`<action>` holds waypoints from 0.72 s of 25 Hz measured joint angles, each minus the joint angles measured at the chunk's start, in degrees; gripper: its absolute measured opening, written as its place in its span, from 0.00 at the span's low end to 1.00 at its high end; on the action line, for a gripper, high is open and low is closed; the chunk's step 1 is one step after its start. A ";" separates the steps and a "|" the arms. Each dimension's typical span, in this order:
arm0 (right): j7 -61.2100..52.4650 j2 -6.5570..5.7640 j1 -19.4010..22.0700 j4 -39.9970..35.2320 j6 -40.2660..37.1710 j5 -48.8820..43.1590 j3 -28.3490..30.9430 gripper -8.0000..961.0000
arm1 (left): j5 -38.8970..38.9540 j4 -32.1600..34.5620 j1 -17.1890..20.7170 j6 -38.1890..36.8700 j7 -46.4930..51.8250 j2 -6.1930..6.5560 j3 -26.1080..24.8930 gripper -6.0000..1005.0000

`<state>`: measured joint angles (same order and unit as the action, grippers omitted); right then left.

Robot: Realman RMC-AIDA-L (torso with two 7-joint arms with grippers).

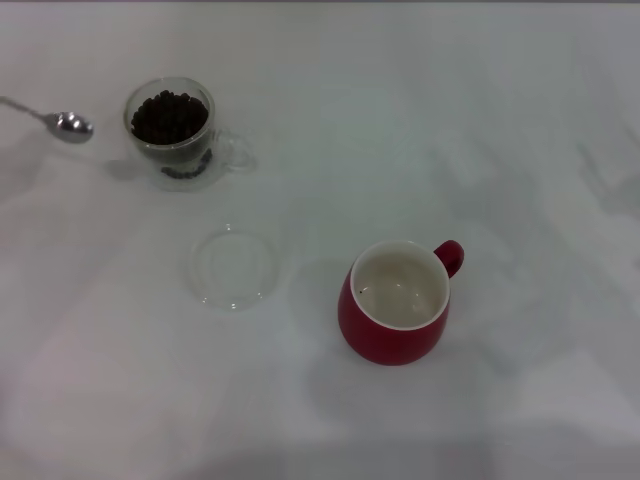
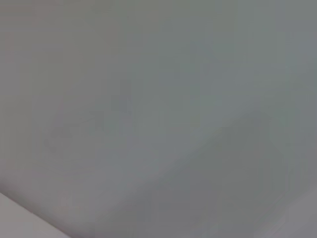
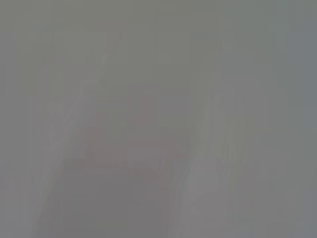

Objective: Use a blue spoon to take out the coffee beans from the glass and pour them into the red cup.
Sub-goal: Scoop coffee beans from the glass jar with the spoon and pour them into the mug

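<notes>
We see neither hand in the head view, and both wrist views show only blank grey, so we cannot tell whether either hand is open or closed.

Layout on the desk (image 1: 520, 120): the spoon (image 1: 72, 125) is at the far left, bowl toward the glass (image 1: 172, 135) and just beside it, apart; the neck runs off the left edge, so the handle is out of view. We cannot tell whether it lies flat or is held up from outside the frame. The glass stands upright, filled nearly to the rim with beans (image 1: 170, 116), its handle pointing right. A flat clear dish (image 1: 233, 266) lies nearer, between the glass and the red cup (image 1: 397, 303). The cup sits near and to the right, upright, handle to the far right, and its cream inside looks almost empty.

Handling, our judgement:
- Spoon: light, stiff, thin, smooth metal at the neck. Probably slippery. Hold it on the handle, well back from the bowl, firmly enough to stop it rolling.
- Beans: small, loose, rounded. They will likely roll off a tilted bowl, so keep the spoon level in transit.
- Glass: light, fragile, easily nudged. Enter from above, clear of the rim.
- Cup: heavier, stable, with a wide mouth that makes an easy target.

No transfer looks done yet.
</notes>
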<state>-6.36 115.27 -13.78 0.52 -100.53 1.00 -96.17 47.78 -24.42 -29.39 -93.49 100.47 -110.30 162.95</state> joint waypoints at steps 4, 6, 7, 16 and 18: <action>-1.08 -0.02 0.20 0.00 -0.41 -0.50 -0.06 0.71 | -3.99 -0.15 -4.59 4.87 2.47 0.61 0.01 0.14; -1.84 -0.03 0.26 0.00 -0.77 -0.54 -0.27 0.71 | -6.85 -0.13 -7.41 7.65 3.59 0.68 0.01 0.14; -2.28 -0.03 0.30 0.00 -0.90 -0.55 -0.47 0.71 | -7.96 -0.04 -8.50 8.94 4.00 0.70 0.01 0.14; -3.70 -0.06 1.05 0.71 -1.47 -0.66 -2.19 0.71 | -15.13 0.87 -17.78 18.87 6.26 -1.45 0.00 0.14; -3.71 -0.11 1.31 1.01 -1.24 -0.66 -2.18 0.71 | -16.77 1.04 -19.25 21.10 6.38 -2.20 0.01 0.14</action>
<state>-10.07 115.15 -12.47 1.53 -101.77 0.34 -98.35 31.01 -23.38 -48.64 -72.39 106.85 -112.50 162.96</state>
